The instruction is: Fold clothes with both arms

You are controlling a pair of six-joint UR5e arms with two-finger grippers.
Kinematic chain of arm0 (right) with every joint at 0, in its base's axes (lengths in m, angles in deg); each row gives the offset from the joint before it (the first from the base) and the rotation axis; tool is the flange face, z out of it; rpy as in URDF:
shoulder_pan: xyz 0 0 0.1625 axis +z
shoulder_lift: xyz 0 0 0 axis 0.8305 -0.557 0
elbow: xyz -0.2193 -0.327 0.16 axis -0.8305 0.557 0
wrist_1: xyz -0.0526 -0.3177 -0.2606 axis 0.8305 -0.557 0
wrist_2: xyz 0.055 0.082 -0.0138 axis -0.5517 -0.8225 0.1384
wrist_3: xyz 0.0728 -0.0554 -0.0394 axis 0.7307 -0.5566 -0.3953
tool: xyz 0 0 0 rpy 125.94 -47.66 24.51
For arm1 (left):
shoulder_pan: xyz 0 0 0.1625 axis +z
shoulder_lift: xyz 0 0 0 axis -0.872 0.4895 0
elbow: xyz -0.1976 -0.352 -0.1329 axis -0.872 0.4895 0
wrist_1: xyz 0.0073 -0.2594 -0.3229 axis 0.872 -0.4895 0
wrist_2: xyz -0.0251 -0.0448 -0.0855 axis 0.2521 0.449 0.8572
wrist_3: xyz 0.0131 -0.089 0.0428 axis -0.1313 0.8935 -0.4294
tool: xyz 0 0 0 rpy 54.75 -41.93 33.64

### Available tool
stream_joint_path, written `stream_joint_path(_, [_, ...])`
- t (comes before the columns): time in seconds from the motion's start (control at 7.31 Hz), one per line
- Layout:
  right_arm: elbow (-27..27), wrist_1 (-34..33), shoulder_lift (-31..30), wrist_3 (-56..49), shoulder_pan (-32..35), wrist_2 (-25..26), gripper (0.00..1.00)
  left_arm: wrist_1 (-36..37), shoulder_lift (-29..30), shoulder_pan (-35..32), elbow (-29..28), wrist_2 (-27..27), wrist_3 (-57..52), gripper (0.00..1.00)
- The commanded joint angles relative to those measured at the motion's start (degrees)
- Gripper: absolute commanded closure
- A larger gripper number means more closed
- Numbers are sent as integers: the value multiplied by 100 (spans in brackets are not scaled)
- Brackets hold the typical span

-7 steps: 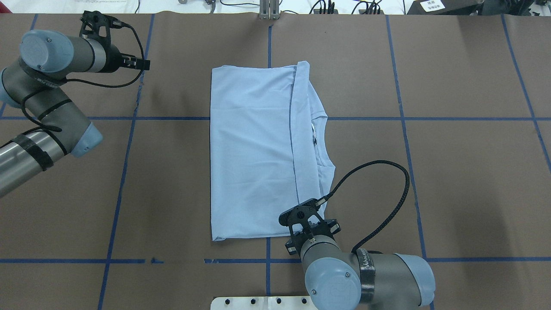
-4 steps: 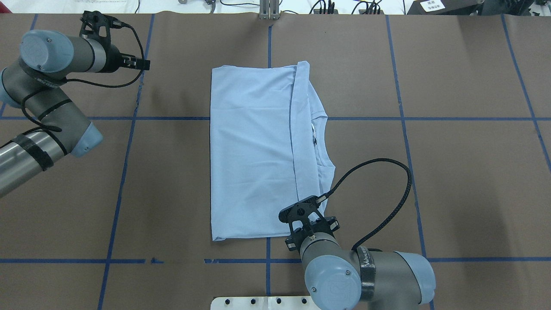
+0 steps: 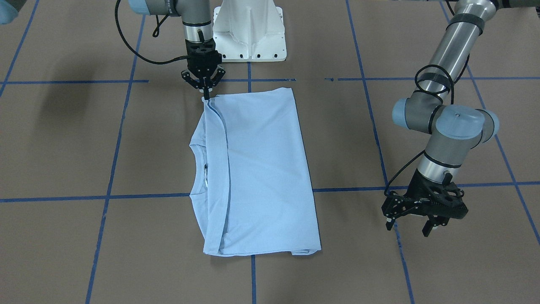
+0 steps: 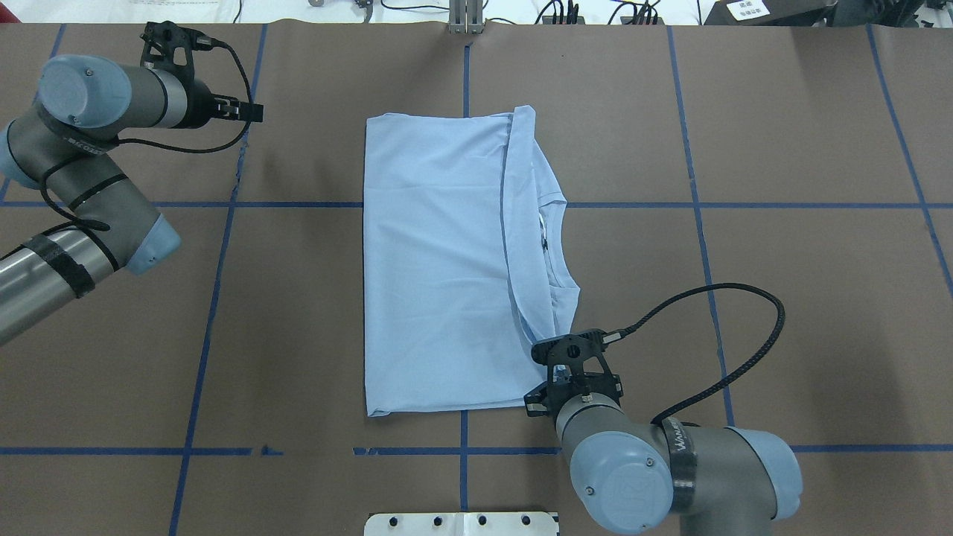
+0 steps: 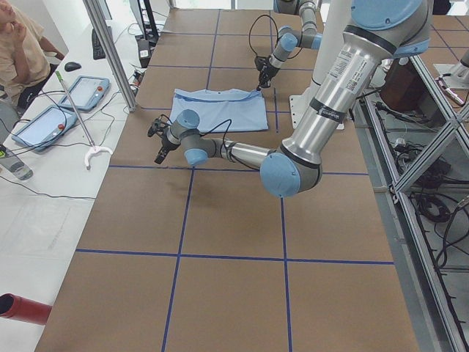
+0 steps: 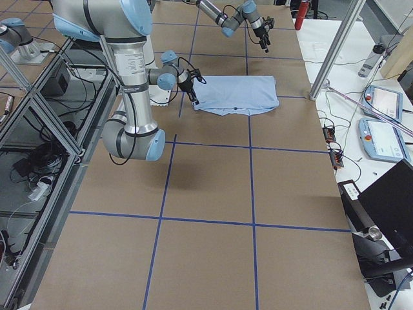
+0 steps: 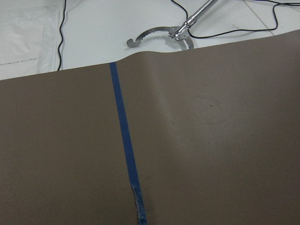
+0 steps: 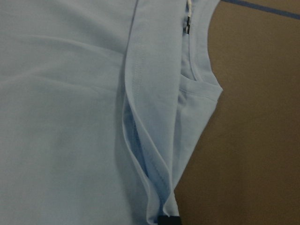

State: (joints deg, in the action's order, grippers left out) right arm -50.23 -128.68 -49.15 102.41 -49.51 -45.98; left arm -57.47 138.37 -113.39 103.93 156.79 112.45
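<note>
The light blue T-shirt lies folded lengthwise in the middle of the table, its collar showing along one long edge. My right gripper is shut on the shirt's corner nearest the robot base. In the right wrist view the cloth rises in a raised fold toward the pinching fingertip. My left gripper hovers open over bare table well off to the shirt's side, holding nothing. The left wrist view holds mostly brown table and blue tape.
The white pedestal base stands just behind the right gripper. Blue tape lines grid the brown table. A metal hook tool lies past the table's far edge. A seated person and tablets are beyond that edge.
My right gripper has shifted a little sideways and shut on the shirt's near corner. The left arm has barely moved.
</note>
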Motion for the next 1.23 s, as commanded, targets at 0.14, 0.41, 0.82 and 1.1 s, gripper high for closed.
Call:
stream_joint_path(0.14, [-150,3,-467,1344,-302,226,100,0,0,14,-3,0,11,0])
stream_joint_path(0.41, [-141,3,-476,1796,-444,368,100,0,0,49,-12,0,11,0])
stream_joint_path(0.82, [-150,12,-415,1815,-444,430,0,0,0,85,-12,0,20,0])
stream_joint_path(1.1, [-89,47,-205,873,-60,107,0,0,0,102,-12,0,28,0])
